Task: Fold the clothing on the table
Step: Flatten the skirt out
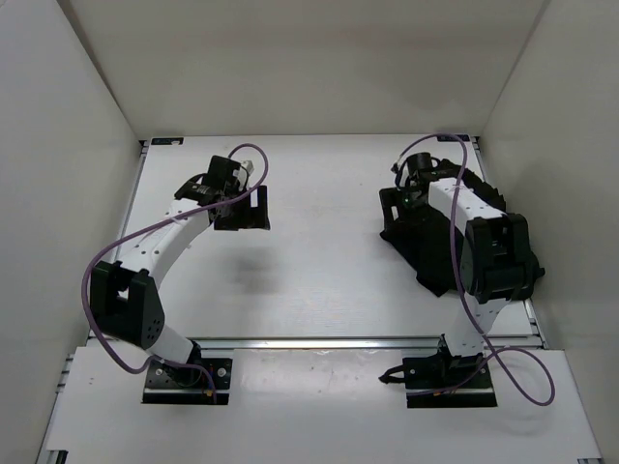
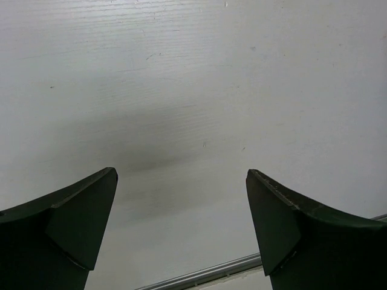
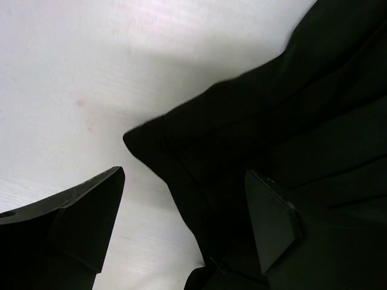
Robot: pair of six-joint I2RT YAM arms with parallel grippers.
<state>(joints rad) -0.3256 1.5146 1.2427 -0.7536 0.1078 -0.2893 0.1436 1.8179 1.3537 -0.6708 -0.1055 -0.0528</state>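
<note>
The table (image 1: 319,280) bears the skirt (image 1: 430,266), bunched at its right and half hidden by the right arm from above. The wrist view shows its corner between the right gripper (image 3: 184,174)'s spread fingers, ungripped. The left gripper (image 2: 181,175) gapes above the table.

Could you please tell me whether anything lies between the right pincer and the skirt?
Nothing visible does: the open right pincer is directly over a corner of the skirt, with bare table beside it.

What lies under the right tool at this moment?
Under the open right tool lies a corner of the black skirt, on the white table. In the top view the right arm covers part of the skirt, so its full shape cannot be seen.
</note>
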